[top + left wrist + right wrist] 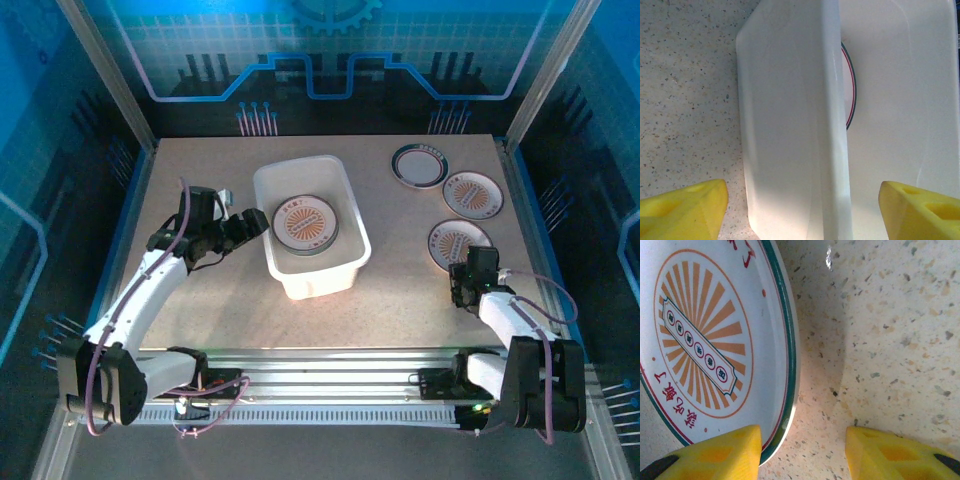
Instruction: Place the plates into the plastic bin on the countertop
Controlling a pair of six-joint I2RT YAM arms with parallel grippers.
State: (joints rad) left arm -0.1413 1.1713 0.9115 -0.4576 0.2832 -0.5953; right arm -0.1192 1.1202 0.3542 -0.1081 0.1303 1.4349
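Beige countertop: right gripper half open, empty, straddling rim of plate lying upper left; left gripper wide open astride plastic bin wall.

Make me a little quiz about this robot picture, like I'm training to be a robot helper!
1. How many plates lie on the countertop, outside the plastic bin?
2. True or false: the left tool is gripping a plate.
3. Which plate is the right tool at?
A) the green-rimmed back plate
B) the middle plate
C) the nearest orange-patterned plate

Key
1. Three.
2. False: it is open, with the bin's wall between its fingers.
3. C: it is open over that plate's edge.
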